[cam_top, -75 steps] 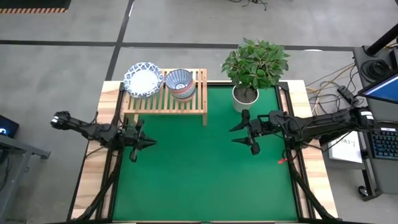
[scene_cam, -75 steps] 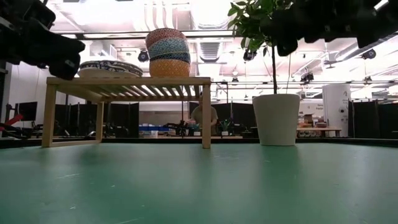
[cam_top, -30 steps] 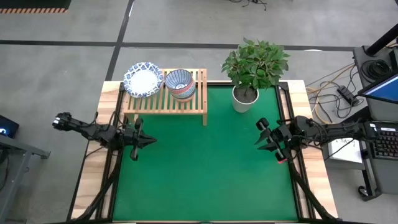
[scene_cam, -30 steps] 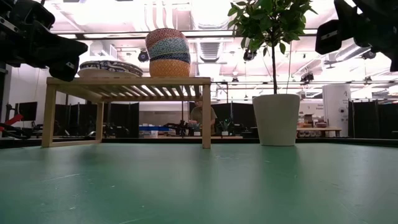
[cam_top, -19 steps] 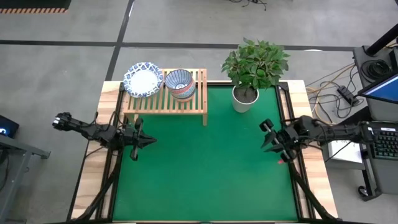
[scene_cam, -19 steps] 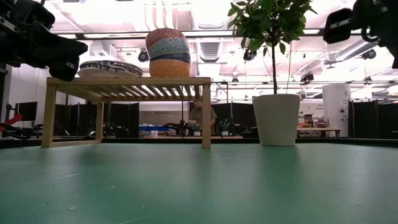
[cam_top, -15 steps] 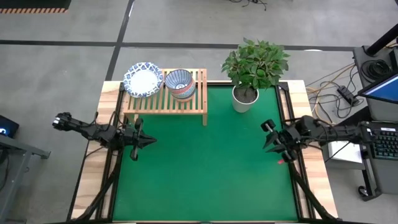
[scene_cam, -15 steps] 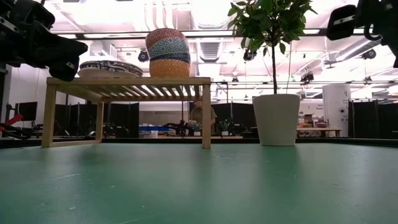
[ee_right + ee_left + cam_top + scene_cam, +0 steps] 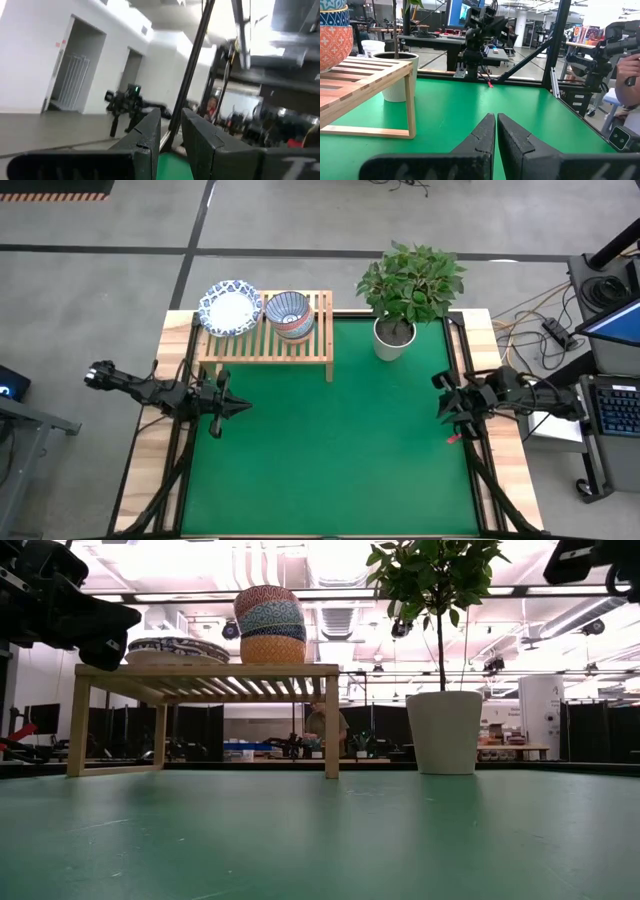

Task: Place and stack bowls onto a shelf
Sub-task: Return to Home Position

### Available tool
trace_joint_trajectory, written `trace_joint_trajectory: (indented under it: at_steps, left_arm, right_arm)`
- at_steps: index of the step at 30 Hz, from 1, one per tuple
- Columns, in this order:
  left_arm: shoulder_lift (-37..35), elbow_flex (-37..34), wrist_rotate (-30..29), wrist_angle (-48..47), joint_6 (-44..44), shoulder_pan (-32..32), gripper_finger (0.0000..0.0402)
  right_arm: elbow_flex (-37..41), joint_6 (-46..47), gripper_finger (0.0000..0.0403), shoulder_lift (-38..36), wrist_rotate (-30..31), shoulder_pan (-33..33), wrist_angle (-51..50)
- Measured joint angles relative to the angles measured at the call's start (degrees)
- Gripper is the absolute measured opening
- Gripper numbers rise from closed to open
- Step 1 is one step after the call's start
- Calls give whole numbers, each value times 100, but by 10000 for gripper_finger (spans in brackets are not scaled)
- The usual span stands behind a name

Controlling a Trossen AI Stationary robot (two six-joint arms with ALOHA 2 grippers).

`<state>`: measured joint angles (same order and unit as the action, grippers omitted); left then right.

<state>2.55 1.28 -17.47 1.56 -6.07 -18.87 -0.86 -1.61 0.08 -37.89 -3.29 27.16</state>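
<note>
Green table (image 9: 330,450): shelf (image 9: 262,346) holds blue-rimmed white plates (image 9: 230,307), stacked patterned bowls (image 9: 290,313); left fingers (image 9: 482,137) clenched, right fingers (image 9: 145,140) parted.

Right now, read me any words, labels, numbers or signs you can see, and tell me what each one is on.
No text can be read in any view.
Monitor off the table's right side: screen content too small to read.
Paper sheet off the table's right edge: print too small.
Colourful items in the room behind: blurred.
</note>
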Motion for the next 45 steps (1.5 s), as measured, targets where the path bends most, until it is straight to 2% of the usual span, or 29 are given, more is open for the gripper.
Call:
trace_joint_trajectory:
  at_steps: [9,15,19,23,27,45]
  left_arm:
    - [10,-2,-2,16,0,0,2]
    - [12,-4,-2,17,-1,0,2]
    - [41,-4,-2,18,-1,0,2]
    - [74,-4,-2,17,-1,0,2]
    - [90,-4,-2,17,0,0,2]
    - [191,-4,-2,19,-1,0,2]
  right_arm:
    - [2,63,68,33,-99,-2,-252]
    - [2,-340,68,126,611,-2,-1562]
    - [0,-28,68,129,648,-2,-2319]
    - [-4,1228,68,258,659,-2,-2347]
    - [-4,1791,68,344,655,-2,-2351]
    - [-4,1751,68,345,652,-2,-2357]
